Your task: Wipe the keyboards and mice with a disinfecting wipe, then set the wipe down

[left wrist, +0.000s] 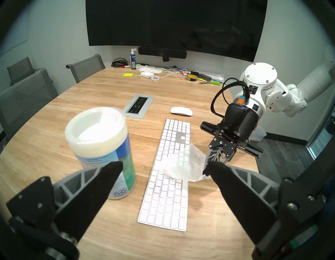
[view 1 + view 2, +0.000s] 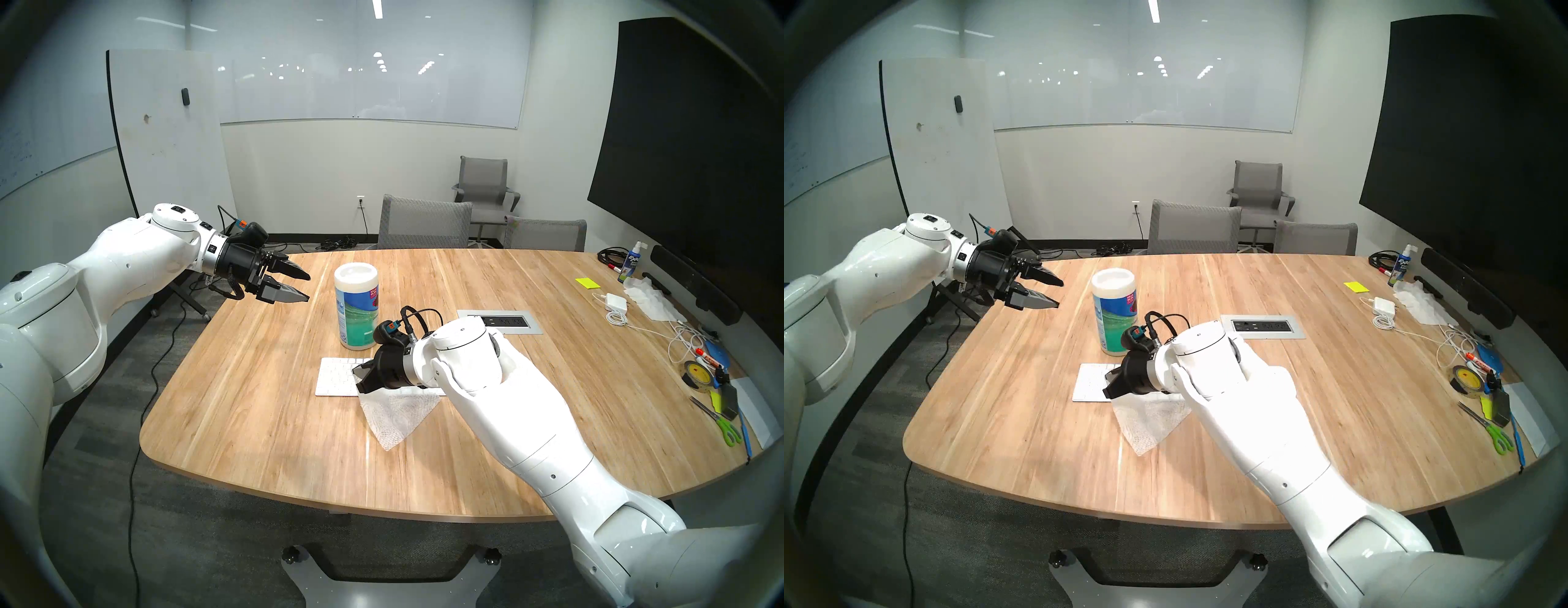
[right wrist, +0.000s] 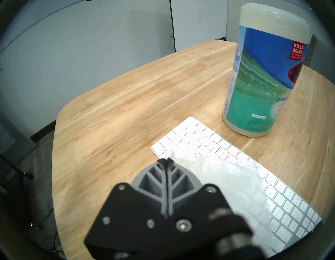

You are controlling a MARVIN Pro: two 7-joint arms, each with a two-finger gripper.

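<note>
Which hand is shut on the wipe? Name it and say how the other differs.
The right hand, fingers pinched together on the wipe draped over the keyboard. The left hand hangs open and empty beside the wipes canister.

Head pair: both look from high behind the near edge, down and across the tabletop (image 2: 263, 407) toward the far wall; nearly the same picture, the right eye shifted a little sideways.
Left wrist: looks from the tabletop's left side across it toward the screen (image 1: 175, 23); quite near the tub (image 1: 101, 145), with the keyboard (image 1: 168, 181) running away from it.
Right wrist: very close and low over the keyboard (image 3: 226, 163), facing its left end and the tub (image 3: 262, 81).
Shared: keyboard, tub and wipe (image 2: 394, 416) appear in all four views.
</note>
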